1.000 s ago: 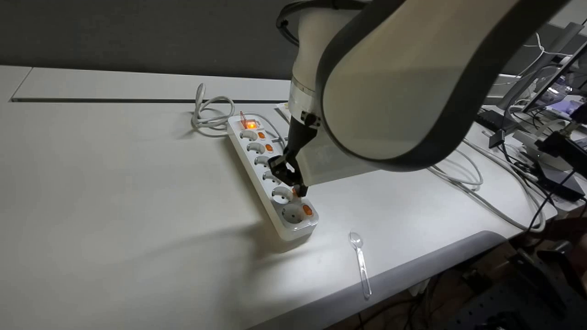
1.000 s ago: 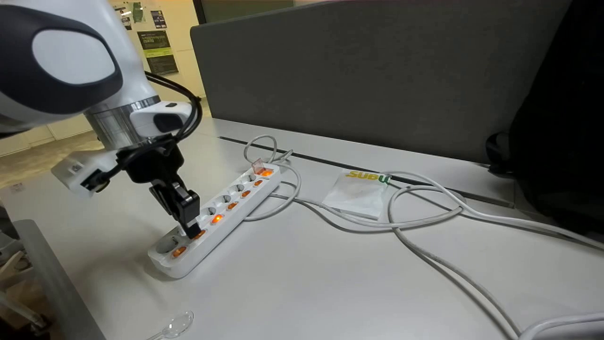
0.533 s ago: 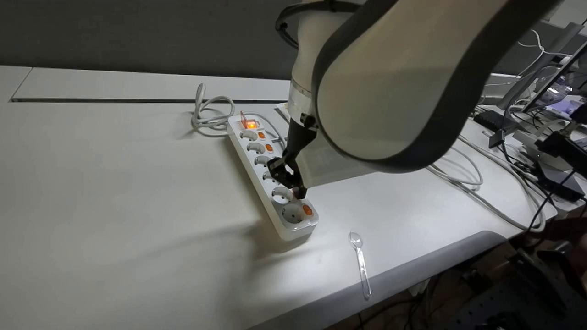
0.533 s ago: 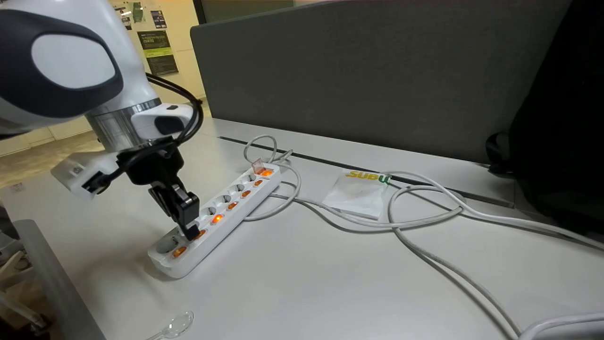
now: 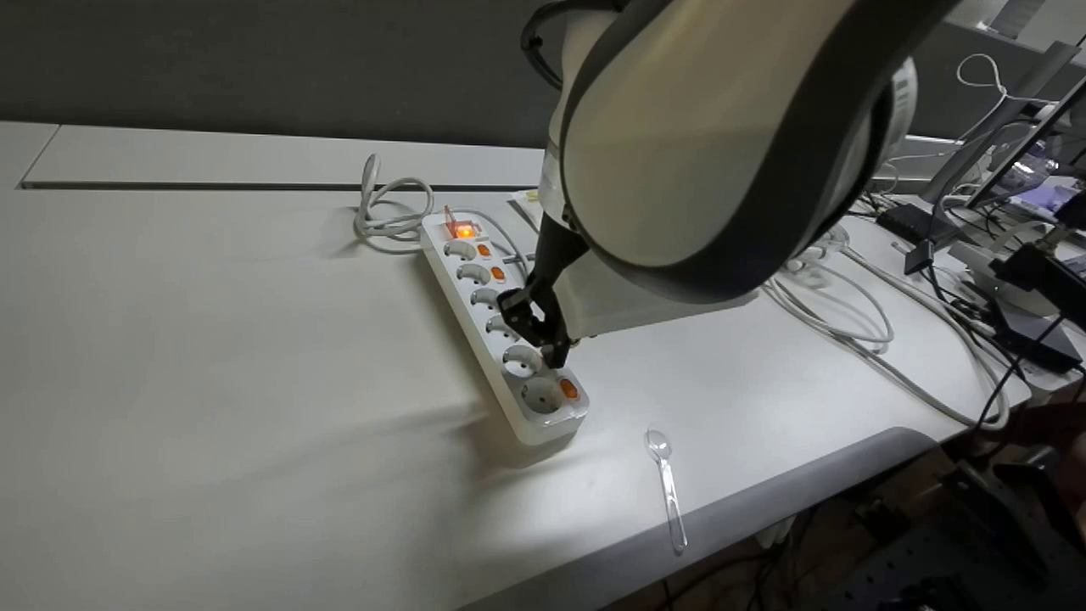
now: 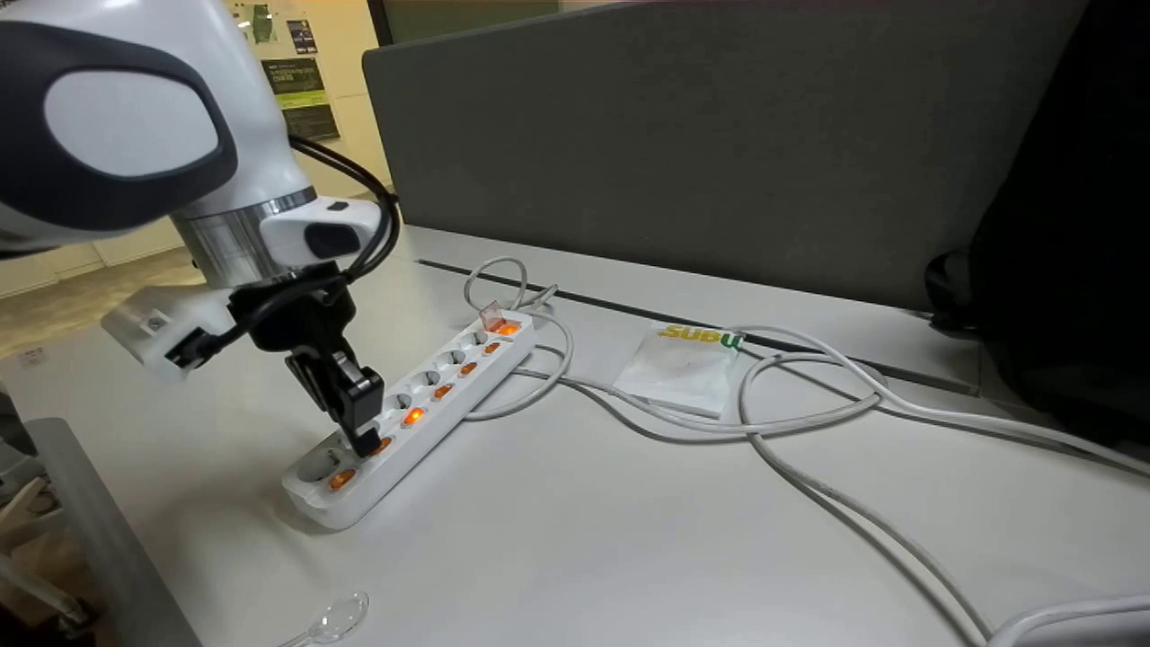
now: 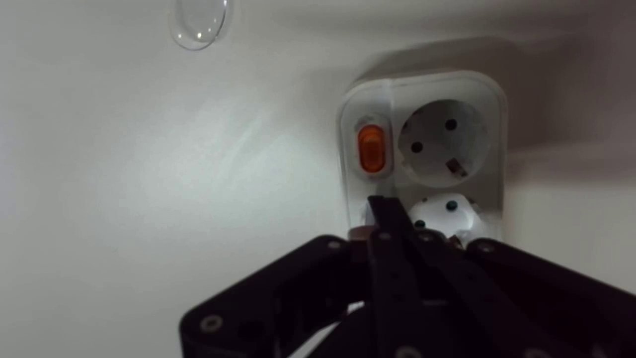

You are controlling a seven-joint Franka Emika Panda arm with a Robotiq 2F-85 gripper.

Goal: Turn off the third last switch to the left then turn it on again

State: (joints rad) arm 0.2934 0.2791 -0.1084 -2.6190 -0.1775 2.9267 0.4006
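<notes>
One empty gripper, jaws closed, prob. to poke the orange switch on the power strip just beside its tip; touching? can't tell tbh.

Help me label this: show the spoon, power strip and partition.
Spoon [image 5: 669, 492], in an exterior view: its handle.
Power strip [image 7: 401, 185], in the wrist view: its casing.
Partition [image 6: 701, 153], in an exterior view: its face.

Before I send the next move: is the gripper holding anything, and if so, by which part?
Nothing is held. The gripper is shut, right at the power strip; whether they touch cannot be told.
</notes>
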